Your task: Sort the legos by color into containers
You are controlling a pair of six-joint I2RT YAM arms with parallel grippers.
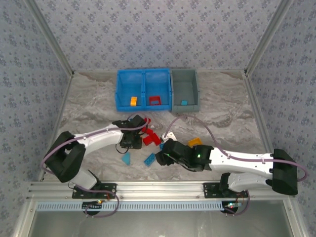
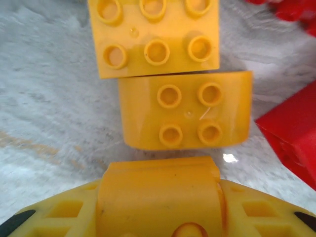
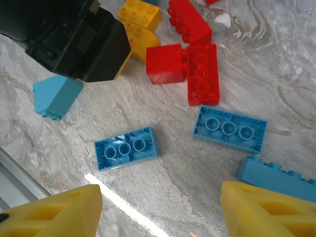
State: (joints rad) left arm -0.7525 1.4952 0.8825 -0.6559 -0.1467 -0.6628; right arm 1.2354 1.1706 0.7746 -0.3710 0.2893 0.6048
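Grey-white marbled table, with papered walls round it. Nearest, the right gripper hangs with its fingers wide apart and nothing in them, over some light blue bricks. One blue brick lies clear of the rest. To pick it well, I think the gripper should come straight down and pinch its two long sides.

A bit farther and to the left, the left gripper has a yellow brick between its fingers. I cannot tell if it squeezes it tight. Just past it lie a rounded yellow brick and a six-bump yellow brick, touching each other, with red bricks to the right. Lifting straight up would keep those from getting knocked.

At the far side stands the blue bin, with a yellow piece in its left part and a red frame in its right. The grey bin beside it holds a blue piece. So yellow goes far left.
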